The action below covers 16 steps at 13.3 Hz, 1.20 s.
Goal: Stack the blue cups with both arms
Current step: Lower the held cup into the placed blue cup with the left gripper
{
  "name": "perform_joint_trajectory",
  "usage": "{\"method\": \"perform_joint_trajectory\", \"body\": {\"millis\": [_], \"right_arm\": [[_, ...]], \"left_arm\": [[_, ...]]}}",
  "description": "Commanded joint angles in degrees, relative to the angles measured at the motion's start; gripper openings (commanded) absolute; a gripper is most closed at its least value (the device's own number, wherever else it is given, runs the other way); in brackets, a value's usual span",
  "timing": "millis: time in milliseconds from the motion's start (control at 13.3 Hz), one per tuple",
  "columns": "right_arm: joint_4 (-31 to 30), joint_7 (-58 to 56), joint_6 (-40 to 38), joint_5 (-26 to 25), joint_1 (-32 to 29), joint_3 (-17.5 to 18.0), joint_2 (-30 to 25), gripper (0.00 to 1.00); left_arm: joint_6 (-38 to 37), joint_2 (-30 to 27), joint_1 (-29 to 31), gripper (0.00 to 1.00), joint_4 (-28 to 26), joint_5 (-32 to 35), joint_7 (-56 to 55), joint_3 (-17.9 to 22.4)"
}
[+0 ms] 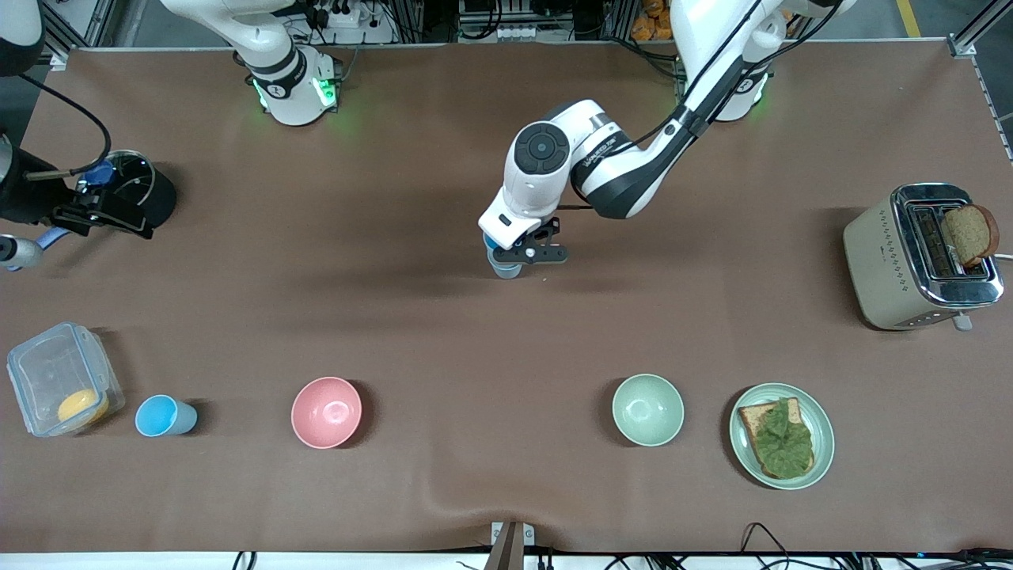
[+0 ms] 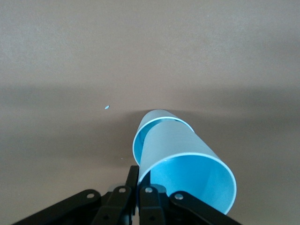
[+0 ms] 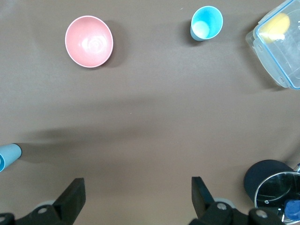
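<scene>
Sky-blue cups (image 2: 187,164); pink bowl (image 1: 326,412); brown table (image 1: 443,332)

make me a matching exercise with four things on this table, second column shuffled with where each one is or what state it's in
Things:
1. pink bowl
2. slice of bread
3. left hand
4. right hand

States or places:
A. standing in the toaster slot
B. open, holding nothing
C. beside a blue cup, toward the right arm's end
D. shut on two nested blue cups

Pairs: 1-C, 2-A, 3-D, 4-B
</scene>
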Motion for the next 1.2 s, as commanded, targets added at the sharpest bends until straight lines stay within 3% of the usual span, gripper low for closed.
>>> {"method": "perform_joint_trajectory", "body": {"millis": [0,300,375,450,675,975,1125], "right_arm": [[0.05,-0.11,0.10,-0.97,0.97,0.18,0.26,1.00],[0.05,-0.37,0.01,-1.06,0.70,0.18,0.35,1.00],[0.05,-0.63,0.01,-1.06,0.62,0.09,0.35,1.00],[0.14,-0.63,0.01,-1.06,0.62,0.09,0.35,1.00],[0.05,-0.55,0.01,-1.41,0.88,0.09,0.44,1.00],[0.05,-0.55,0.01,-1.41,0.88,0.09,0.35,1.00],[0.05,-0.46,0.10,-1.41,0.88,0.09,0.44,1.00]], "left_arm": [[0.14,-0.50,-0.25,0.00,-1.65,-1.02,0.02,-0.07],[0.14,-0.15,0.27,0.00,-1.48,-1.20,2.05,-0.07],[0.14,-0.15,0.27,0.20,-1.40,-1.20,1.96,-0.07],[0.14,-0.58,0.53,0.99,-1.13,-1.20,1.96,-0.07],[-0.74,-2.77,0.98,1.00,0.01,-3.92,1.44,0.02],[-17.05,-9.36,6.58,1.00,6.23,-3.13,6.15,0.28],[-20.68,-13.31,10.53,1.00,7.39,-3.13,7.76,0.63]]}}
